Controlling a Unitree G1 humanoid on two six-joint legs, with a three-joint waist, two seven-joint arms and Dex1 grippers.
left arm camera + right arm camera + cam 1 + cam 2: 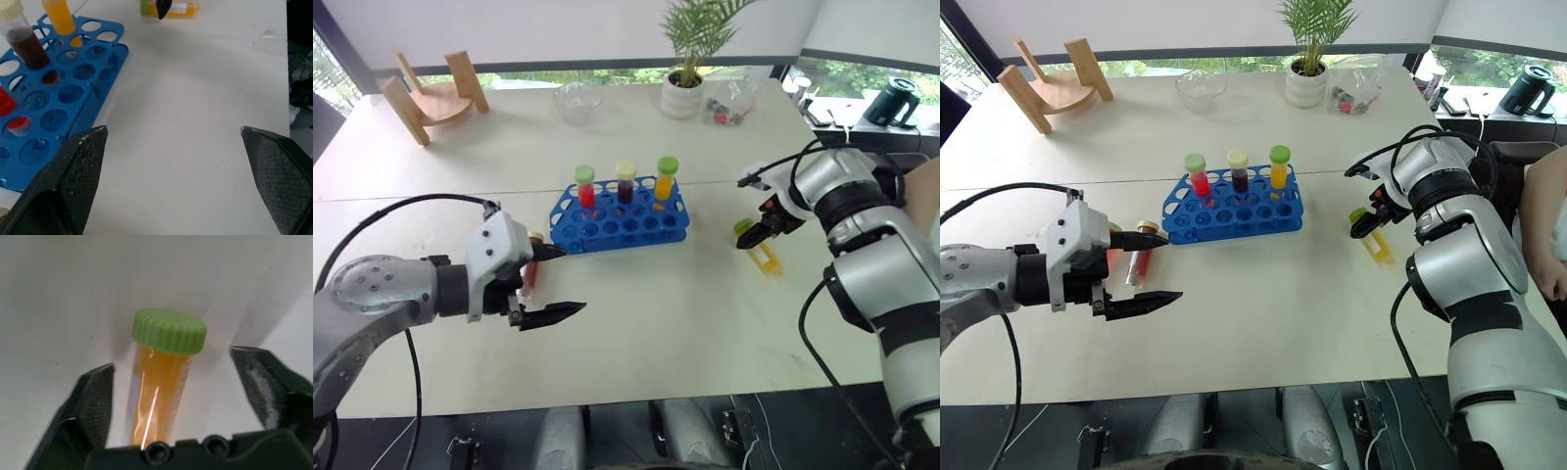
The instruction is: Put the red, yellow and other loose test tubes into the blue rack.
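White tabletop (pixel 636 323) carries everything; a wooden stand (pixel 431 93), a glass bowl (pixel 578 101) and a potted plant (pixel 685 83) sit along its far edge. Near the middle stands the blue rack (pixel 619 223), holding three upright tubes in its back row: a red tube (pixel 585 188) with a green cap, a dark tube (pixel 626 182) with a pale cap, and an orange-yellow tube (pixel 665 180) with a green cap. Toward the right edge, a loose yellow tube (pixel 161 382) with a green cap lies on its side; the right gripper (pixel 183 401) straddles it, fingers apart on either side and not touching it. Left of the rack, another loose red tube (pixel 1141 257) lies on the table. The left gripper (pixel 553 282) hangs beside it with its jaws spread wide, holding nothing.
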